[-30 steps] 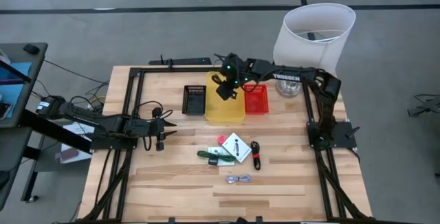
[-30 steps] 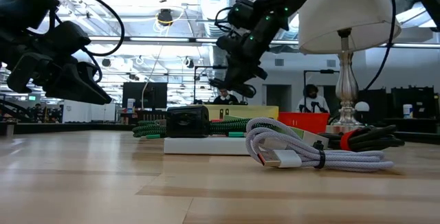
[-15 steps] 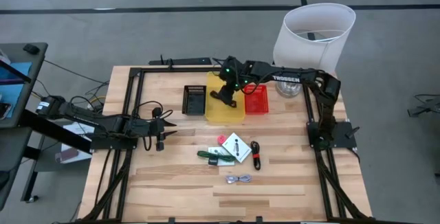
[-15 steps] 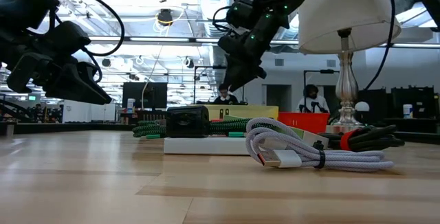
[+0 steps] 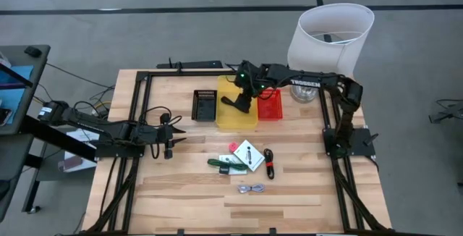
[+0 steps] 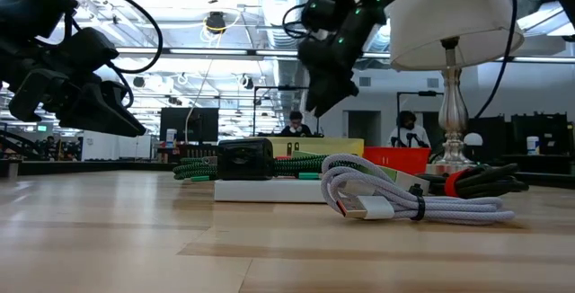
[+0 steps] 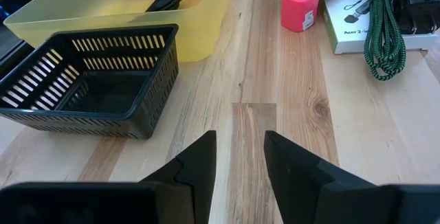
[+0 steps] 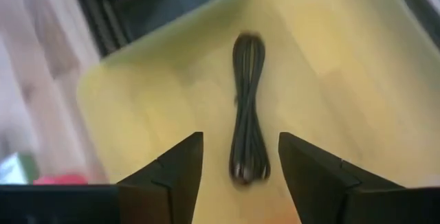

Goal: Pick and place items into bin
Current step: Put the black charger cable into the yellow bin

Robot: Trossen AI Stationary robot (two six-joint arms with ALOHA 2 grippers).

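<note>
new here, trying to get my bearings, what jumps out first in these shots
The right gripper hangs open over the yellow bin, with a dark coiled cable lying on the bin's floor beneath it. A big white lamp stands at the table's far right corner. Loose items wait mid-table: a pink cube, green cable and silver cable.

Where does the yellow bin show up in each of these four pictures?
High view: yellow bin at table's far middle, under the right gripper.
Low view: low strip behind the clutter.
Left wrist view: far corner.
Right wrist view: fills the frame.
Shared landmark: black basket beside it.
</note>
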